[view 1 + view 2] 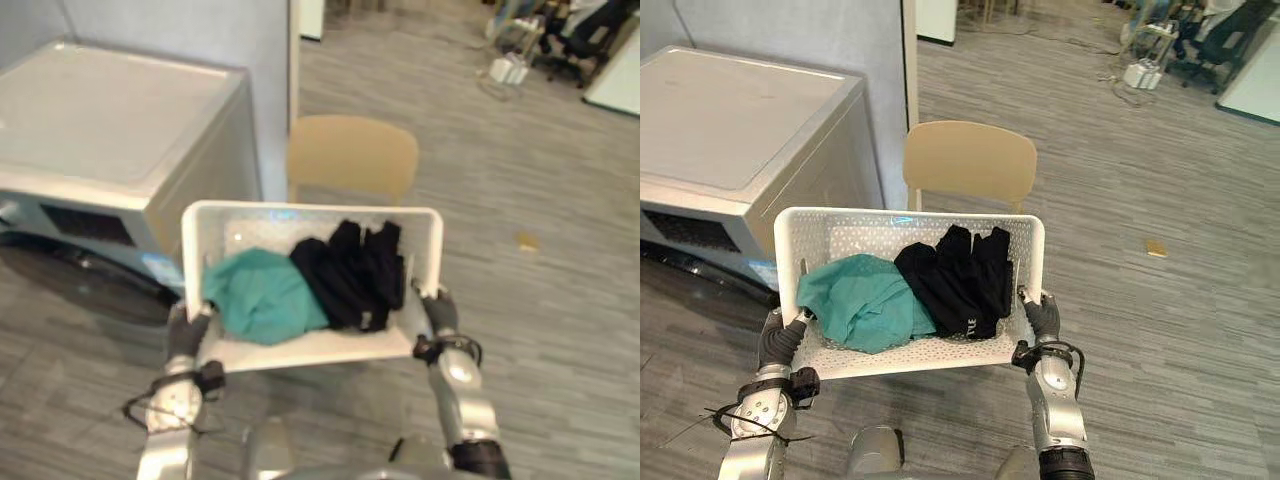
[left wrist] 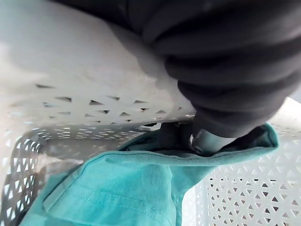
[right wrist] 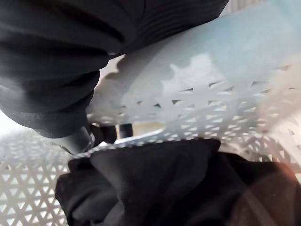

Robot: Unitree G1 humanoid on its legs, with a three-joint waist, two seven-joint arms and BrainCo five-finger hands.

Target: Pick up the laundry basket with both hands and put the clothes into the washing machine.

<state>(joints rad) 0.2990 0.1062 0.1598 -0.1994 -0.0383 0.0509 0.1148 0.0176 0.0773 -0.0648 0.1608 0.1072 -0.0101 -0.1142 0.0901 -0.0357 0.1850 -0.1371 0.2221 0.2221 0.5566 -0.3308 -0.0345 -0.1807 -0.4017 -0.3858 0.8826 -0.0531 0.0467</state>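
Pickup looks done to me: the white laundry basket (image 1: 910, 218) is held up, with the left robot hand (image 1: 780, 340) and right robot hand (image 1: 1043, 318) each curled round a side handle. The teal garment (image 1: 860, 300) and black clothes (image 1: 955, 280) sit inside. The washing machine (image 1: 730, 130) is off to the left, so loading isn't done yet.

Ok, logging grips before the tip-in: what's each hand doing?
Left hand: closed on the laundry basket rim.
Right hand: closed on the basket's other side.
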